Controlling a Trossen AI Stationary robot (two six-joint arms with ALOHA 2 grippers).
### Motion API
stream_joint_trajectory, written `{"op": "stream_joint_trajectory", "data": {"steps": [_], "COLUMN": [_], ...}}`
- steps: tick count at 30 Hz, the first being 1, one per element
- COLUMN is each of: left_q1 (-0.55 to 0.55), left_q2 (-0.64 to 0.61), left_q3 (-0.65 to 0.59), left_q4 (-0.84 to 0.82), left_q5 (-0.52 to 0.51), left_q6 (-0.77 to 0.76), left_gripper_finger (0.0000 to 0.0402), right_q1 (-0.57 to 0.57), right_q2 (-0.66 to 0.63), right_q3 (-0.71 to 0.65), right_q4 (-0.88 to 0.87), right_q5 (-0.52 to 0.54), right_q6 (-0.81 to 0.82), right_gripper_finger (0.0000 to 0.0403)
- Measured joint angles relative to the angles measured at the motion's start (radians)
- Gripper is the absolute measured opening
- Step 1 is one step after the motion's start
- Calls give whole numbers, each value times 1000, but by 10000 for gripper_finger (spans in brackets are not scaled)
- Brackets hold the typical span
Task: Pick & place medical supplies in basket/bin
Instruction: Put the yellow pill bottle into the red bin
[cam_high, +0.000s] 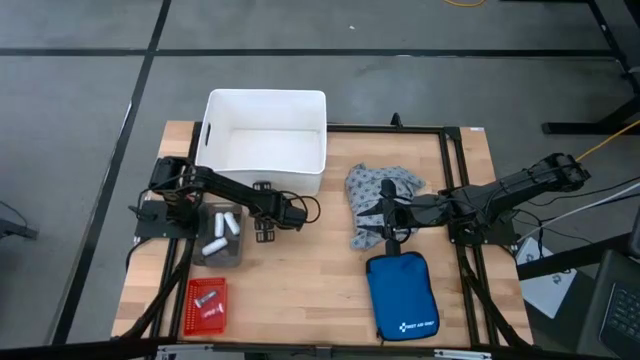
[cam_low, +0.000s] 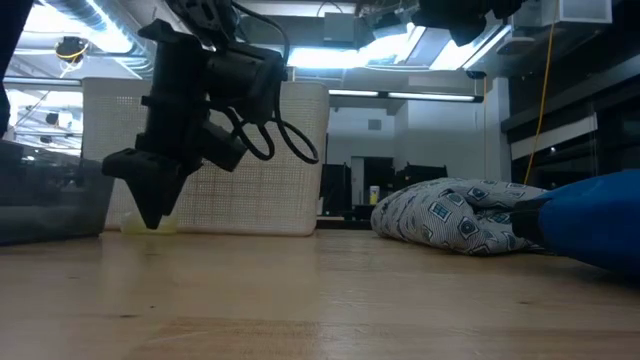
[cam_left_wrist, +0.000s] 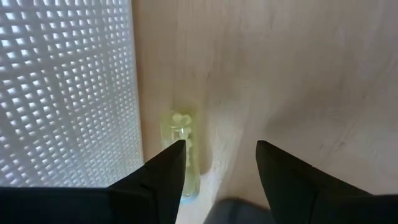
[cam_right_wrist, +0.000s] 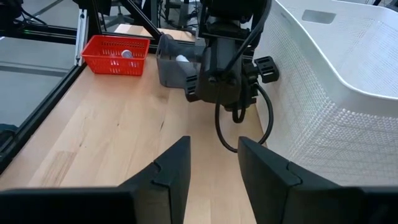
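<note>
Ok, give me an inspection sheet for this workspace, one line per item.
Surface: wooden table, bare in the middle.
Job's things: red basket holds a small silvery tube and a pinkish-red item; white rolls in a grey tray; dotted garment crumpled; small yellowish vial lies against the white tub.
First aid kit: blue zip pouch.
Grippers: left hand open, low over the table, one finger beside the vial; right hand open and empty, over the garment.
Cables: black loop at the left wrist; yellow cable off the table.
Surroundings: grey floor.
</note>
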Motion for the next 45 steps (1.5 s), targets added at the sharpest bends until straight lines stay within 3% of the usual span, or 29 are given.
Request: {"op": "stream_joint_trajectory", "data": {"steps": [13,21,24,28,37,45], "left_q1": [-46,-124,-145,-175,-227,-206], "left_q2": [0,0,0,0,0,0], "left_q3": [0,0,0,0,0,0], "left_q4": [-2,0,4,9,-26,-81], "left_q5": [-81,-30,-35,-135,-230,-298], "left_q6": [-67,-145,-246,-413,-681,-845], "left_gripper_finger": [170,143,130,105,10,1], "right_q1": [0,0,0,0,0,0], "right_q2": [0,0,0,0,0,0], "right_q3": [0,0,0,0,0,0], "right_q4": [1,1,2,2,27,29], "right_q5": [0,1,1,4,5,34], "right_q6": [42,58,75,75,80,78], "right_gripper_finger": [135,135,135,135,135,135]}}
